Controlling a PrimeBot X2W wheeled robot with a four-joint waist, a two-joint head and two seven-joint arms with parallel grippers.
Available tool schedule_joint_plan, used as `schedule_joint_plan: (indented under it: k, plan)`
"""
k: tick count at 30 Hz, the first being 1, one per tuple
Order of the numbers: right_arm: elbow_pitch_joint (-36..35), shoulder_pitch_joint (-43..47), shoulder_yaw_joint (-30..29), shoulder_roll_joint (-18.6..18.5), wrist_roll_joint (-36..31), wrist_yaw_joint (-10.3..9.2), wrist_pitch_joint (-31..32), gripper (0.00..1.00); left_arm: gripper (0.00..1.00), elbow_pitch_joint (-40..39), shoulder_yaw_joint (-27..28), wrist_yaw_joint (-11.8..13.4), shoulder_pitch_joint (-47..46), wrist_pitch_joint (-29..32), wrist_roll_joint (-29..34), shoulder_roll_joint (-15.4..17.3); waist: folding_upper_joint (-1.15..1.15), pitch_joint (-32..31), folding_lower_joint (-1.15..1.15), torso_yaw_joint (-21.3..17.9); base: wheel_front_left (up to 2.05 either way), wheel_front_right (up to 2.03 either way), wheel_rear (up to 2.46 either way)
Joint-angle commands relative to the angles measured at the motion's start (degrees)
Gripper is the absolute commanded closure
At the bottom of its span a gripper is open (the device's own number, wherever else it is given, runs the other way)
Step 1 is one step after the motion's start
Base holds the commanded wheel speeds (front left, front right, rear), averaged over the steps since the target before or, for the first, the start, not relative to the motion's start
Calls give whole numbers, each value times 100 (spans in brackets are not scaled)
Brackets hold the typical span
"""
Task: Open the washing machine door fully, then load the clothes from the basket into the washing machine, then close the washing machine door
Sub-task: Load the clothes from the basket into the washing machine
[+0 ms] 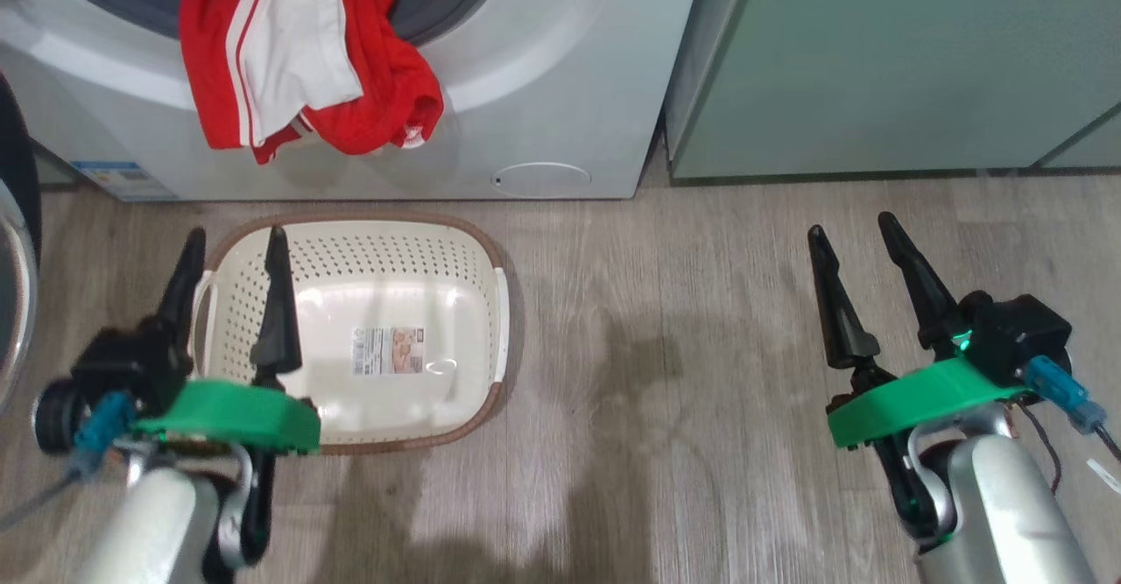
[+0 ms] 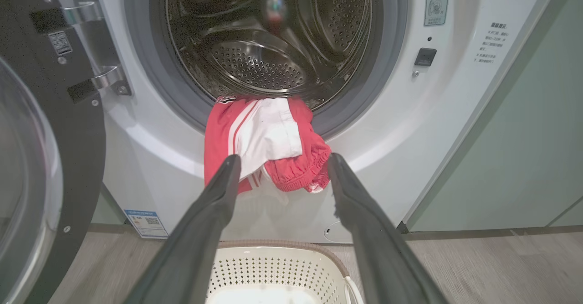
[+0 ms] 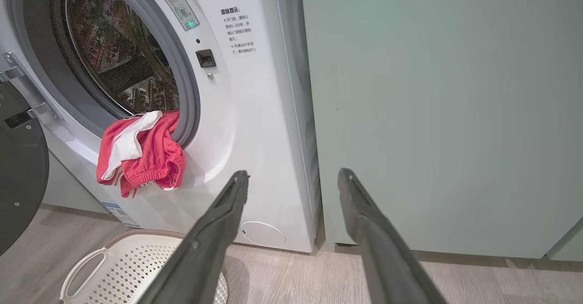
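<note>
From the head, the clothes (image 1: pixel 298 50) are hanging half out of the washing machine (image 1: pixel 543 85), draped over the lower lip of its mouth, while the basket (image 1: pixel 490 260) is sitting bare on the floor (image 1: pixel 666 348) just in front. The left gripper (image 1: pixel 237 234) is hovering over the basket's left end, jaws spread and holding nothing. The right gripper (image 1: pixel 851 225) is gaping empty too, well apart over the floor. In the left wrist view, the fingers (image 2: pixel 200 231) are framing the dangling red hem, with the drum (image 2: pixel 255 62) above and the door (image 2: pixel 77 126) standing wide open at left. The step probably calls for lifting that bundle and pushing it deep past the grey seal (image 2: pixel 389 58), so nothing is getting trapped at closing. In the right wrist view, that arm is pointing level toward the seam between machine and green cabinet (image 3: pixel 432 112).
</note>
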Motion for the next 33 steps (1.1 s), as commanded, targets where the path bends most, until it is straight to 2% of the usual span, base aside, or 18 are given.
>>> schedule_joint_plan:
  k: [1, 5, 10, 15, 16, 21, 28, 33]
  plan:
    - [-219, -33, 129, -9, 18, 0, -19, 0, 0, -167, 251, -47, -409, 48, -37, 219, 0, 74, 0, 13, 0, 0, 0]
    - [-263, -124, 178, -9, 27, 0, -36, 0, 0, -125, 257, -287, -993, 329, -168, 352, 0, 275, 0, 2, 0, 0, 0]
    - [-300, -304, 350, -9, 52, 0, -89, 0, 0, 262, 260, -582, -2047, 1045, -457, 485, 0, 622, 0, -158, 0, 0, 0]
    - [-219, -534, 568, -9, 208, 0, -237, 0, 0, 1403, 172, -987, -3317, 2010, -829, 595, 0, 1073, 0, -491, 0, 0, 0]
    - [-219, -534, 568, -9, 208, 0, -237, 0, 0, 1403, 172, -987, -3317, 2010, -829, 595, 0, 1073, 0, -491, 0, 0, 0]
    - [-90, -704, 721, -9, 340, 0, -365, 0, 0, 2453, 197, -1174, -4169, 2578, -1023, 713, 0, 1389, 0, -742, 0, 0, 0]
    - [-5, -891, 848, -9, 491, 0, -465, 0, 0, 3596, 201, -1350, -5116, 3059, -988, 1109, 0, 1760, 0, -984, 0, 0, 0]
    - [-11, -1012, 906, -9, 535, 0, -485, 0, 0, 4160, 95, -1577, -5601, 3592, -1013, 1308, 0, 1976, 0, -1071, 0, 0, 0]
